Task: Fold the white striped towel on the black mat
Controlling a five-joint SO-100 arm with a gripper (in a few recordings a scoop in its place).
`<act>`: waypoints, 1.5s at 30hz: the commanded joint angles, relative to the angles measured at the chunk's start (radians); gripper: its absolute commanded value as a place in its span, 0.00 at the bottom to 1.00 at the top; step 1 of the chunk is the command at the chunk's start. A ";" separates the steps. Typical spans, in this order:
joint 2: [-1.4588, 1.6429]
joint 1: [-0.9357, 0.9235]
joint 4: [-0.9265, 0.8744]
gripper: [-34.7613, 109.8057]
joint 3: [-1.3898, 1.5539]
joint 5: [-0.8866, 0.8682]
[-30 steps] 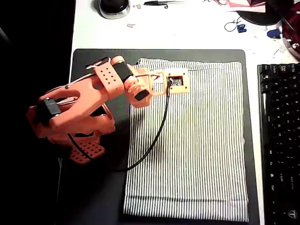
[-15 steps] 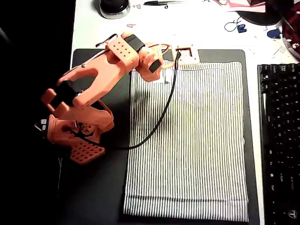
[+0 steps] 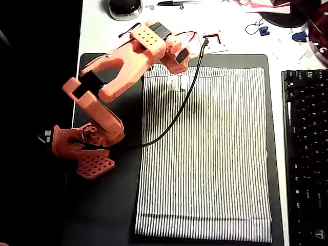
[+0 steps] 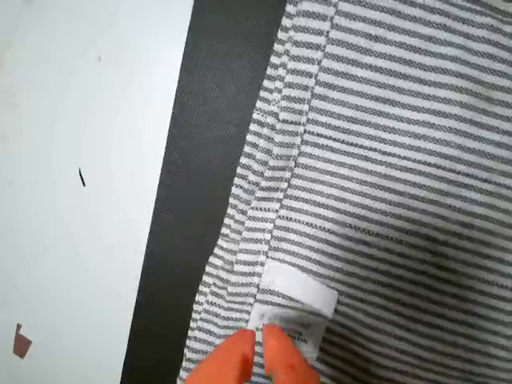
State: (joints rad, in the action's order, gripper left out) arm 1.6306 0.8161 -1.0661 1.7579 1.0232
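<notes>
**Claw over the towel's label hem, tips together**

Wrist view: the claw [image 4: 258,358] shows as two orange fingertips [image 4: 228,364] at the bottom edge, side by side with only a thin slit between them, nothing held. The tips sit at the small white label [image 4: 298,308] near the towel's hem; whether they touch the cloth I cannot tell.

The towel [image 4: 400,160] fills the area above and right of the claw, stripes running across, the hem doubled in a narrow fold just left of the label. Left of the hem lies a strip of bare mat [image 4: 200,160], and beyond that the white table [image 4: 80,160].

Overhead view: the towel [image 3: 215,154] lies flat and spread out on the mat [image 3: 102,205], nearly covering its right part. The label [image 3: 173,84] sits near the top hem, close to the top-left corner. The arm [image 3: 118,72] reaches from its base at left of the towel toward the top hem; the wrist is above the mat's top edge. A black cable [image 3: 177,115] trails from the wrist across the towel's upper left. A keyboard [image 3: 305,154] lies on the table right of the mat.
</notes>
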 commanded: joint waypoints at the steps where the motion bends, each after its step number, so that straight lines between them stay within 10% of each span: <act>1: -0.043 -0.006 -0.003 0.24 -0.100 0.020; 45: -0.474 -0.130 0.123 0.34 -0.212 0.008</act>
State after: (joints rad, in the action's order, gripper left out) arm 1.1628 0.6949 -0.9449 1.5294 1.0416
